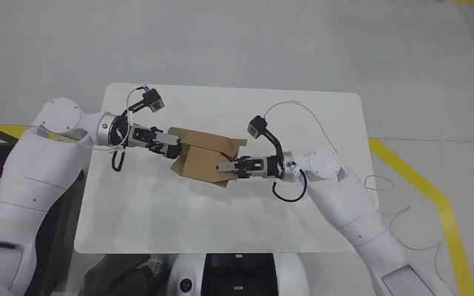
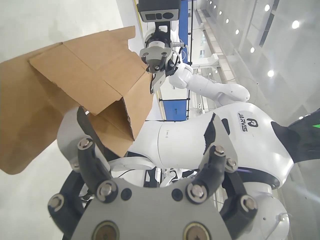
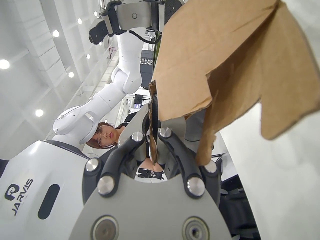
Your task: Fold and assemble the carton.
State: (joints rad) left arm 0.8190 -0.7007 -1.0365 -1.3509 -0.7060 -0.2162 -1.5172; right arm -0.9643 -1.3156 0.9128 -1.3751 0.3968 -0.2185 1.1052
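Pinching the cardboard carton (image 1: pixel 200 152) at its 3 o'clock edge, the right end effector (image 3: pixel 156 126) clamps tight; the left end effector (image 2: pixel 147 116) gapes wide at 9 o'clock.

Bright, even light comes from rows of round ceiling lamps (image 2: pixel 295 24) high above the brown cardboard carton (image 1: pixel 201 152); they flare white in both wrist views. The white rectangular tabletop (image 1: pixel 222 214) under the carton carries only faint, soft shadows. The carton's inner faces look darker. The wrist views bend straight lines near their edges.
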